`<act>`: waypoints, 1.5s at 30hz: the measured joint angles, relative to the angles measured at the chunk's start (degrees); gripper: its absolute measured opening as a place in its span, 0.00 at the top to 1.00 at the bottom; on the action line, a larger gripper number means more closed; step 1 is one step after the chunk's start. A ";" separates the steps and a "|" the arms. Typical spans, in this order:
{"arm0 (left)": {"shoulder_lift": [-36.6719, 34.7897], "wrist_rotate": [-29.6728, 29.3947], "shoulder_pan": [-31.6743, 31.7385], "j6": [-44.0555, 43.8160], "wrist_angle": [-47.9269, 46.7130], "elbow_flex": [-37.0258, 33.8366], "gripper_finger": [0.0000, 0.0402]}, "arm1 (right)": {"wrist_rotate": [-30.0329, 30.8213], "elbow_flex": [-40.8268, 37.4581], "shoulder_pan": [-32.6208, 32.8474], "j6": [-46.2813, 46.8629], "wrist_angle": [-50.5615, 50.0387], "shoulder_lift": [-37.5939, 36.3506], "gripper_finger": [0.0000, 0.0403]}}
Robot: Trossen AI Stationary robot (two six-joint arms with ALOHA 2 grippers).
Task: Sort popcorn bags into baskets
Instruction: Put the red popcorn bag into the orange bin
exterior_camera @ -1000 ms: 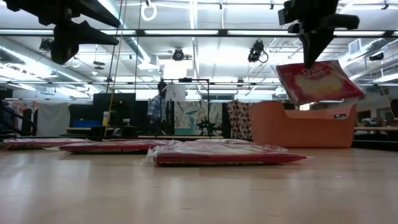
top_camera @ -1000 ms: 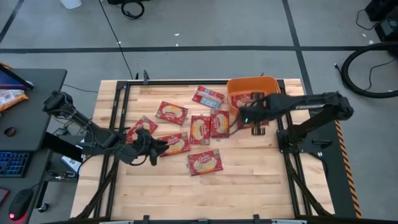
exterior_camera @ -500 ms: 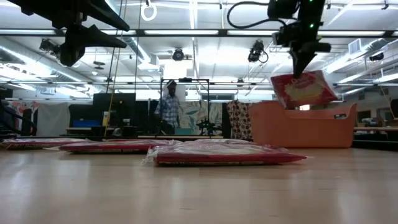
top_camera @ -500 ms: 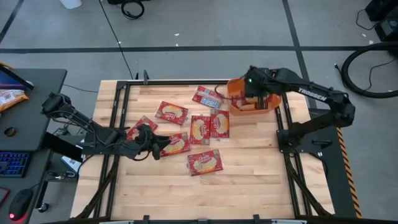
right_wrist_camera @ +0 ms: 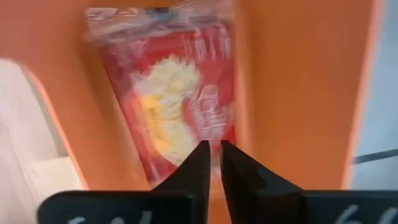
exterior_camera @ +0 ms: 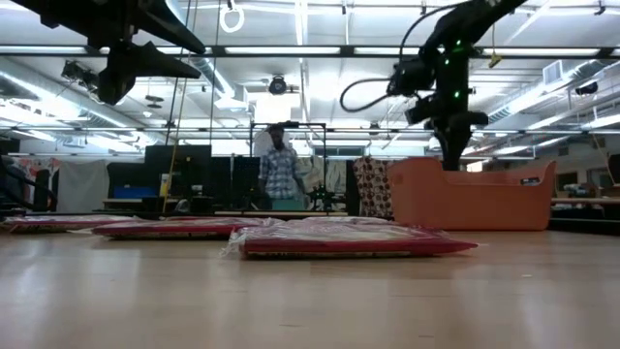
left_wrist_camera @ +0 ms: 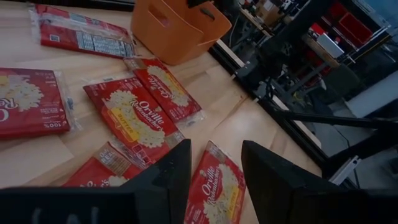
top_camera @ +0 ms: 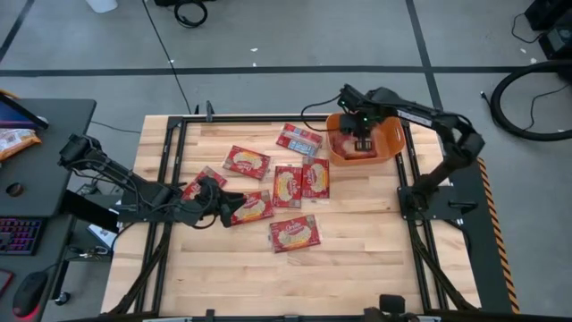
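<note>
Right gripper (top_camera: 361,143) is over the orange tub (top_camera: 394,143) at the bench's (top_camera: 357,259) far right corner, reaching down into it. In the right wrist view its fingers (right_wrist_camera: 198,163) are opening and have just let go of 1 popcorn bag (right_wrist_camera: 171,99), which lies inside the tub against the orange wall (only a narrow slit shows between the finger tips).

Left gripper (top_camera: 234,207) hovers above the bench at the left-centre, fingers (left_wrist_camera: 177,168) released and holding nothing, just over the loose bag by the cluster (top_camera: 255,207).

7 bags lie flat on the bench: 1 bluish-faced bag (top_camera: 298,138) just beside the tub, the others (top_camera: 294,233) grouped at mid-bench, some touching.

A person (exterior_camera: 281,174) stands beyond the bench in the low view.
</note>
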 joint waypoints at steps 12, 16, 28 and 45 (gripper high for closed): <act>0.02 3.84 0.09 -2.19 -4.25 0.00 0.64 | 5.99 0.00 3.26 4.84 0.05 -3.55 0.76; 1.08 8.16 1.57 -3.54 -8.47 0.00 0.64 | 4.97 0.00 6.10 10.21 0.43 -9.34 0.77; 14.23 27.54 7.75 5.29 -11.76 1.50 0.61 | 3.43 0.02 26.77 33.90 1.54 -20.09 0.78; 28.93 33.72 9.55 21.88 -17.06 13.20 0.42 | -3.45 0.02 47.76 46.67 16.72 -11.13 0.78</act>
